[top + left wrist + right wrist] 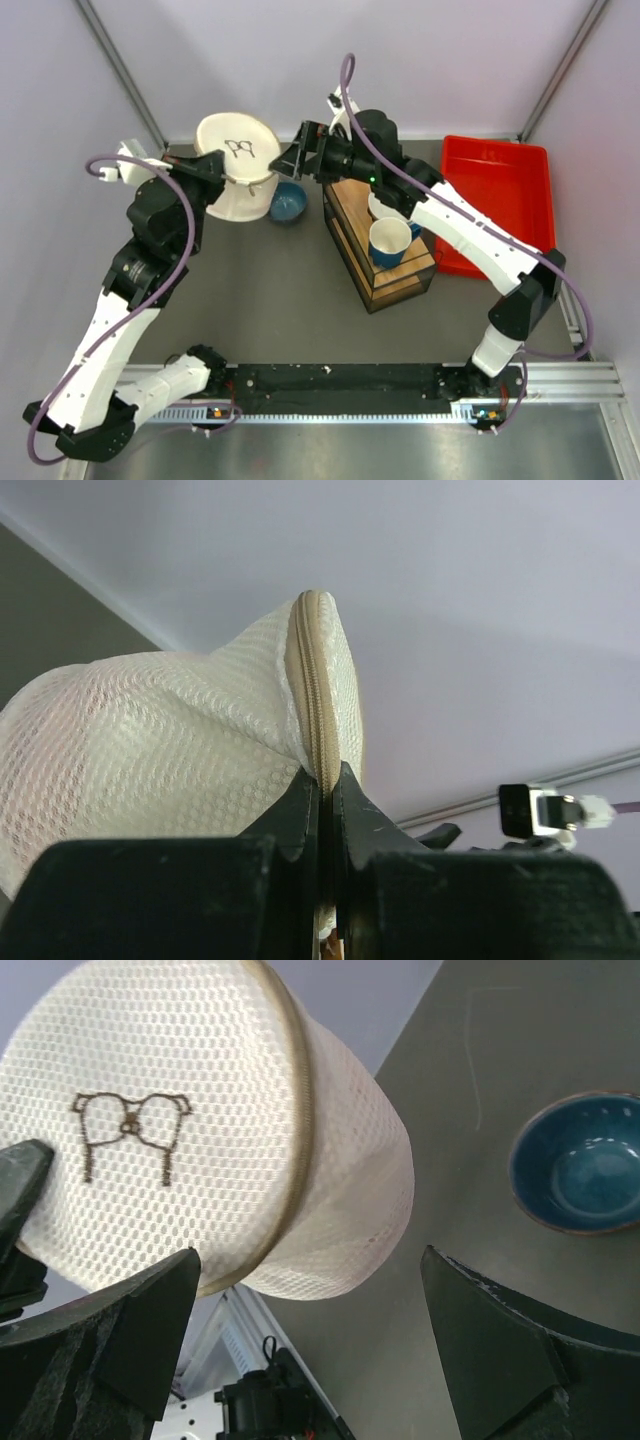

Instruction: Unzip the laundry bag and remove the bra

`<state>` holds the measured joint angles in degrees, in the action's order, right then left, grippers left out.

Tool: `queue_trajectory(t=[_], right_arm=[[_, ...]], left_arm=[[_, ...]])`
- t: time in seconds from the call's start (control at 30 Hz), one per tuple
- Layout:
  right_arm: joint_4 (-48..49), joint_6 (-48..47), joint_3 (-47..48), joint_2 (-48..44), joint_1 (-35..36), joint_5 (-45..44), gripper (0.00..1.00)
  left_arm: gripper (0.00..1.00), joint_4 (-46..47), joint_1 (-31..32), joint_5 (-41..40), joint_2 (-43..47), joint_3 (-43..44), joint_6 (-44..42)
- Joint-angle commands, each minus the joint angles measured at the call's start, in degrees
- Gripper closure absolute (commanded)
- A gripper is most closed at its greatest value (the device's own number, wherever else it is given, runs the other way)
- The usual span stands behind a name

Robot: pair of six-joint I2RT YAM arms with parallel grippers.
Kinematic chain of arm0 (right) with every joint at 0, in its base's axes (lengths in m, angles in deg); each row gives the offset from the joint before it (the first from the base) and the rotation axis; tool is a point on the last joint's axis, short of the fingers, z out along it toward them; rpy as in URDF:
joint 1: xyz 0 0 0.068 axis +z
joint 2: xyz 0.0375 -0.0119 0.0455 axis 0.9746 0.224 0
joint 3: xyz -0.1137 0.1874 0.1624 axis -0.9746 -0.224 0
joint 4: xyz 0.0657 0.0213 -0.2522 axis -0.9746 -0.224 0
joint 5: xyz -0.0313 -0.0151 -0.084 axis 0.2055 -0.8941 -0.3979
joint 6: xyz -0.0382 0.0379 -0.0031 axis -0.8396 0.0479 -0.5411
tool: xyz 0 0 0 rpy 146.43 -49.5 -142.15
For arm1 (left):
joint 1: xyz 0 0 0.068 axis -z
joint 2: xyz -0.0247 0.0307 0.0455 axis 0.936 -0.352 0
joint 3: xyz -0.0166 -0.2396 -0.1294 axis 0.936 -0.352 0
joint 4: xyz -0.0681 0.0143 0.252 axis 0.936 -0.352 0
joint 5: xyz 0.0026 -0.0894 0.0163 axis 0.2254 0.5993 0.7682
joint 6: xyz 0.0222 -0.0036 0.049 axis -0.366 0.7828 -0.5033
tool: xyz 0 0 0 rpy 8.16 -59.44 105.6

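The laundry bag (237, 160) is a white mesh cylinder at the back left, its round end with the black drawing facing up. My left gripper (214, 166) is shut on the bag's rim, pinching the tan zipper seam (314, 700) between its fingertips (327, 785). My right gripper (287, 160) is open just right of the bag, and its jaws stand wide apart around the bag's lower side (330, 1200) without touching it. The bra is hidden. Only a faint pink tint shows through the mesh (120, 750).
A blue bowl (288, 202) sits close to the bag's right side and also shows in the right wrist view (580, 1160). A wooden rack (385, 262) holding mugs stands mid-table under the right arm. A red tray (497, 200) lies at the right.
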<state>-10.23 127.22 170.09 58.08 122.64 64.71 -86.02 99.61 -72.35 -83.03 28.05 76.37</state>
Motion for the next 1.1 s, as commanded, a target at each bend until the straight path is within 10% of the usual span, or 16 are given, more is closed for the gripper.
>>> queue_trajectory(t=[0.0, 0.27, 0.4, 0.57, 0.77, 1.07], right_arm=[[7.5, 3.8, 2.8, 1.8, 0.3, 6.5, 0.07], [31.7, 17.6, -4.7, 3.9, 0.1, 17.9, 0.19], [30.4, 16.7, -2.1, 5.8, 0.1, 19.7, 0.30], [20.2, 11.1, 2.5, 8.1, -0.4, 20.1, 0.12], [20.8, 10.5, 4.1, 10.2, -1.3, 22.1, 0.15], [20.9, 4.4, 1.3, 5.9, -3.3, 21.5, 0.88]], left_arm=[[1.00, 7.0, -0.8, 0.0, 3.0, 1.6, -1.8], [1.00, 5.8, -1.3, 1.7, 3.9, 0.9, -1.6], [1.00, 6.1, -1.5, 1.7, 5.1, -0.2, -1.8], [1.00, 7.2, -1.6, 2.5, 6.5, -0.6, -2.6], [1.00, 7.2, -1.6, 4.9, 6.9, -0.8, -2.1], [1.00, 2.4, -2.0, 5.8, 6.2, -2.5, -3.5]])
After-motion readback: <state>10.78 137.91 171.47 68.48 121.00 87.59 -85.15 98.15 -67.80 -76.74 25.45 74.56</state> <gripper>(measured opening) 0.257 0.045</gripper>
